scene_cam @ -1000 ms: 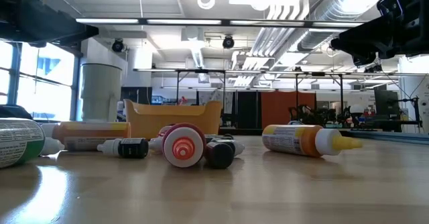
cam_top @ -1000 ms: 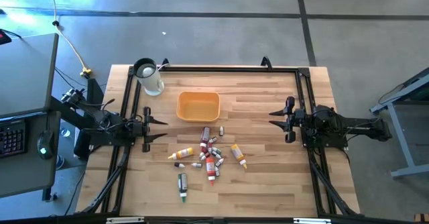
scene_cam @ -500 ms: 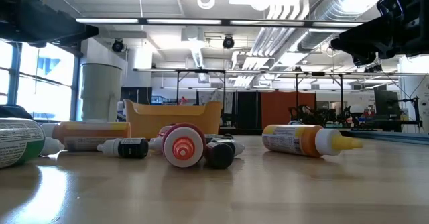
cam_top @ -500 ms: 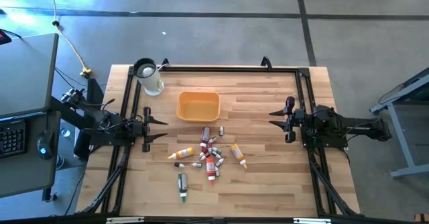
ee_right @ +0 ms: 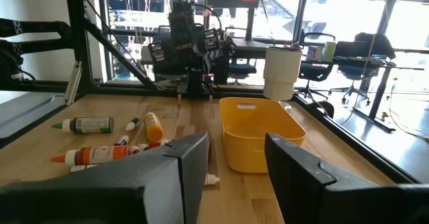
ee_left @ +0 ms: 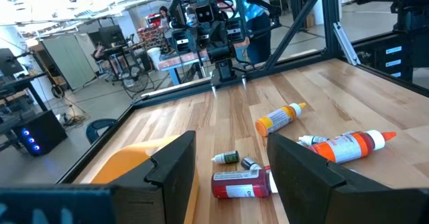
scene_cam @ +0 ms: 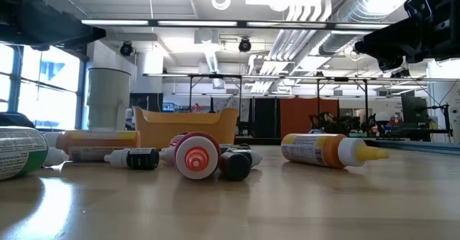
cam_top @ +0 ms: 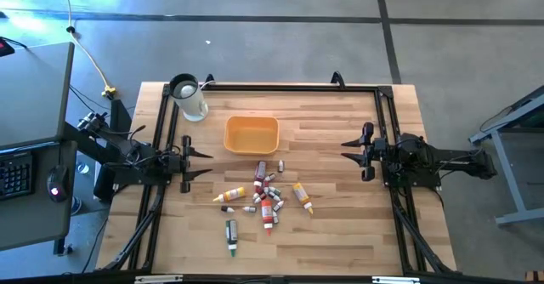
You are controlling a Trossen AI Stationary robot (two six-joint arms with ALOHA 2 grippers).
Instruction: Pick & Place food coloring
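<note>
High view shows your left end effector (cam_top: 206,162) and right end effector (cam_top: 344,150) both spread, empty (parked at opposite edges), food coloring (cam_top: 264,197) scattered between them, ready for you to choose.

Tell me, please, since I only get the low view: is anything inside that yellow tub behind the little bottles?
Observer: No. From above, the yellow tray holds nothing.
Visitor: Where are the robot's claws?
Observer: The left gripper sits left of the food coloring pile and the right gripper sits right of it. Both are open.
Visitor: Is any bottle away from the pile?
Observer: Yes. A dark green bottle lies alone, on the side of the pile away from the tray.
</note>
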